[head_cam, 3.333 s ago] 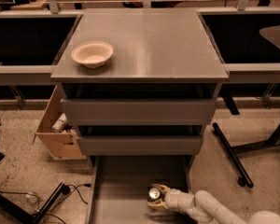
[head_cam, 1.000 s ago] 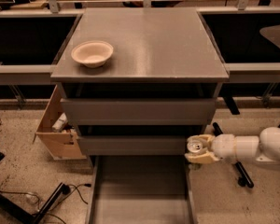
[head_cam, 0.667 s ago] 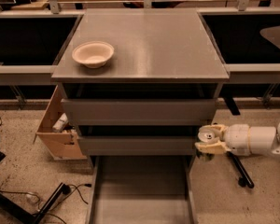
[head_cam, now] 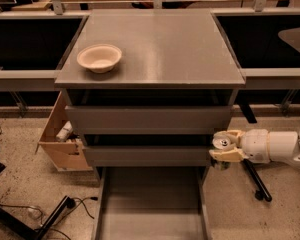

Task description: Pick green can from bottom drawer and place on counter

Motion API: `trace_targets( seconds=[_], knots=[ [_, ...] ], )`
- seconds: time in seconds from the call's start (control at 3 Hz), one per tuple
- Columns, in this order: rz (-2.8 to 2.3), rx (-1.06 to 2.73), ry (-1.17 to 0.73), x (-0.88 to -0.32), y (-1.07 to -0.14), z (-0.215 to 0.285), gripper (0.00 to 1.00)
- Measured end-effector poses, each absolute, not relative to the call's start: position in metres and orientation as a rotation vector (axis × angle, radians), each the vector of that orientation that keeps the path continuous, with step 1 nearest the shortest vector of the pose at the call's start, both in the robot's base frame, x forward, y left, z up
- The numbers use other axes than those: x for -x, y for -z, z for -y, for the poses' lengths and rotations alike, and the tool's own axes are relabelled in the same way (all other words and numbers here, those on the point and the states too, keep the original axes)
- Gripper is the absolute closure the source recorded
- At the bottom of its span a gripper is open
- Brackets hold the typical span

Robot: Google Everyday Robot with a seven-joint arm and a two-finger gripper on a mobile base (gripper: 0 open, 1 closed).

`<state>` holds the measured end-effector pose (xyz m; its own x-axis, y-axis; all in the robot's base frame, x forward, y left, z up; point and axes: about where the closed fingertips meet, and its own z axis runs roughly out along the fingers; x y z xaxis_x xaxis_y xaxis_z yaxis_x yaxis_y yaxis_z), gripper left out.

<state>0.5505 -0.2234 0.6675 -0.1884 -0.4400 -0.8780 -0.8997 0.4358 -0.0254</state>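
The drawer [head_cam: 150,204], open at the bottom centre, now lies bare: the can [head_cam: 222,143] has been lifted out of it. The gripper [head_cam: 219,146] has carried it up and out to the right edge of the cabinet, level with the middle drawer, jaws clamped on it, silver top facing the camera. The pick looks done; what remains is raising it higher and bringing it left over the tabletop [head_cam: 180,49]. That grey surface holds only a bowl [head_cam: 99,57] at upper left. A cardboard box [head_cam: 57,139] stands at the cabinet's left on speckled floor.
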Motion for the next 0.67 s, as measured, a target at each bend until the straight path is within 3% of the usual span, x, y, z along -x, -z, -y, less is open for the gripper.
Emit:
trace_targets(
  seconds=[0.67],
  knots=[
    [-1.870,0.991,-0.529,-0.573,-0.788,0.208,1.00]
  ],
)
